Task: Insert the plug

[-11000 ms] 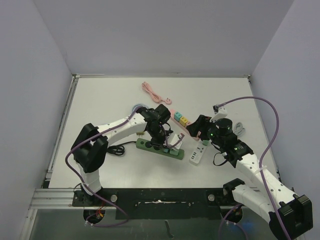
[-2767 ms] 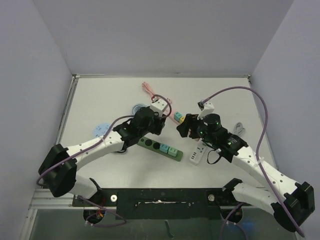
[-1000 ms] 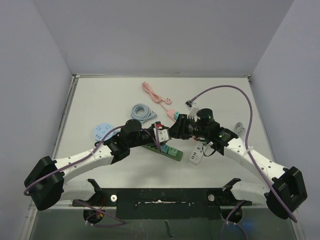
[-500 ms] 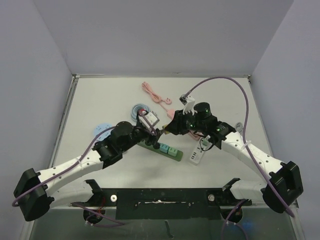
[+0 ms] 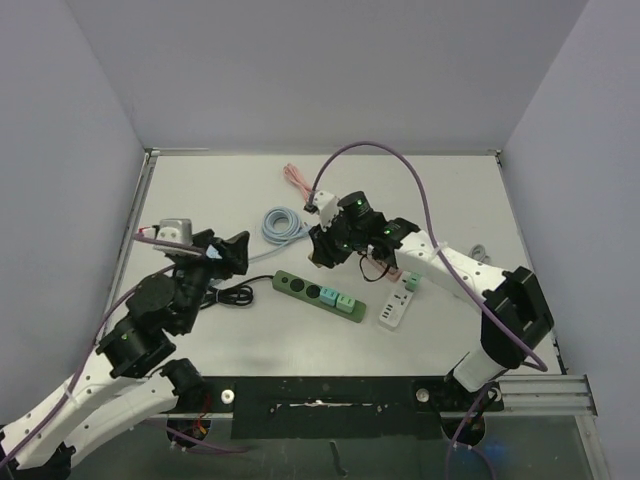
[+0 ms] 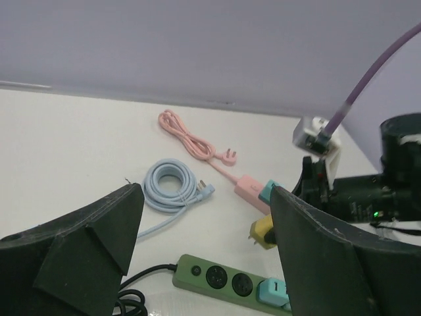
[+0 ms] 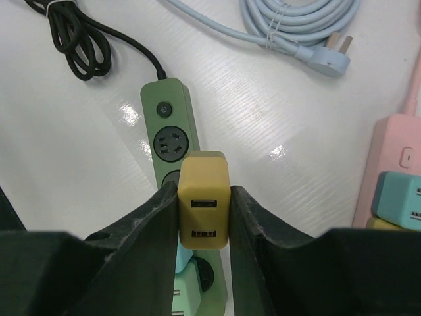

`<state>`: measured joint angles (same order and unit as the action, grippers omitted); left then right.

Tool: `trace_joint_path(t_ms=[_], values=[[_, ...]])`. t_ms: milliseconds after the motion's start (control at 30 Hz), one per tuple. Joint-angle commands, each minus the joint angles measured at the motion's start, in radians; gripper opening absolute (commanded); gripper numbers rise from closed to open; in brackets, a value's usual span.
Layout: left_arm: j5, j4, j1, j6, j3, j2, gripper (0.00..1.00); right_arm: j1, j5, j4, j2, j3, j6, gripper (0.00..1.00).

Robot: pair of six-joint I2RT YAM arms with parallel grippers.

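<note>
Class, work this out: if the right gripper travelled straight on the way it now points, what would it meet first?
Probably the green power strip: the right gripper, holding the yellow adapter, points down at its sockets, though the gap between them is unclear.

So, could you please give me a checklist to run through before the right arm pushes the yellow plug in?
1. Grip: ok, right gripper clamps the yellow plug between both fingers.
2. Free socket on the green power strip: ok, empty beside the switch.
3. Alignment over that socket: cannot tell, the plug's underside is hidden.
4. Left gripper out of the way: ok, open, empty, apart from the strip.
5. Strip steadied: not ok, nothing holds it.
</note>
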<state>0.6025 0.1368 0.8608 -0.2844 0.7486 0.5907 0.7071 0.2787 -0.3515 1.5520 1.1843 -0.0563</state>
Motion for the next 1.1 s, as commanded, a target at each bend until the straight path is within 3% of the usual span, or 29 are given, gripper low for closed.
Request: trace_joint_path(t_ms=[0,233,600,1067], values=[[0.132,-0.017,-0.004,-0.058,-0.032,-0.144,0.77,0.053,-0.014,-0.053,0.060,0.097,0.118,0.01],[0.154,-0.106,-0.002,-0.054,-0.087,-0.269,0.77,0.099,-0.023,-0.118,0.160,0.182,0.146,0.02],[0.166,-0.054,-0.001,-0.092,-0.087,-0.245,0.77,0.143,-0.060,-0.292,0.241,0.262,0.152,0.02],[0.172,-0.044,-0.002,-0.102,-0.087,-0.244,0.77,0.174,-0.114,-0.339,0.304,0.290,0.119,0.02]])
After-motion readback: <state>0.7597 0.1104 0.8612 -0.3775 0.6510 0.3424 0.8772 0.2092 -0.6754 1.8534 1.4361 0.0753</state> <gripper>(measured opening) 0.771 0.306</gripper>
